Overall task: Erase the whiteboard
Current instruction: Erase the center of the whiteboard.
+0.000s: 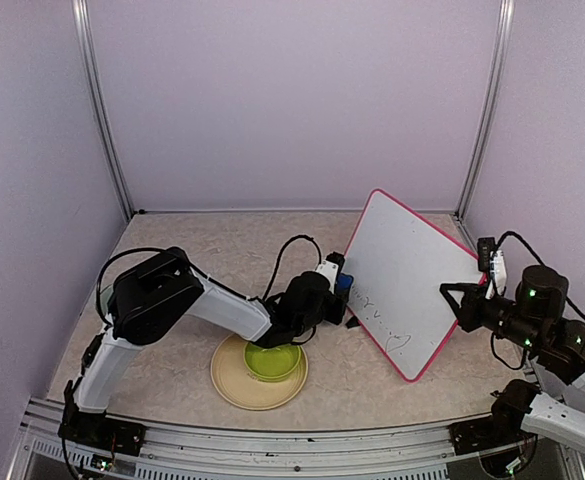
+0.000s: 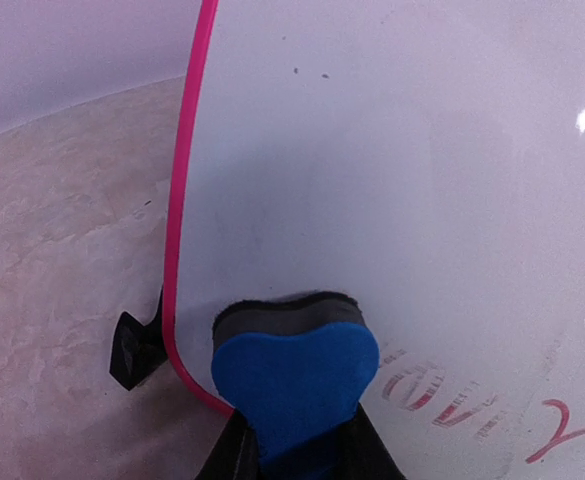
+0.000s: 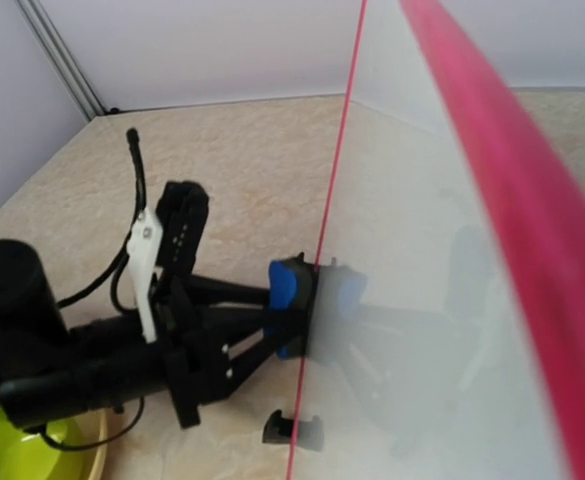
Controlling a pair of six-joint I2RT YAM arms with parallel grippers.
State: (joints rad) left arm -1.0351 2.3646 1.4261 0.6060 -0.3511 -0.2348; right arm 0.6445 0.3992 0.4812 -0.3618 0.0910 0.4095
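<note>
Now: whiteboard is standing tilted at the table's right side. Left gripper is clamping a blue eraser and pressing it just inside the pink frame, low on the board's left edge. Open board is lying above and to the right. Right gripper is pinching the opposite edge.

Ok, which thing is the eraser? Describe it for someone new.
Start at the pink-framed whiteboard standing tilted on the right. At its lower left corner, the left gripper holds the eraser, a small pad, against the white face. It is the only blue thing, backed with grey felt, unlike the green bowl nearby.
</note>
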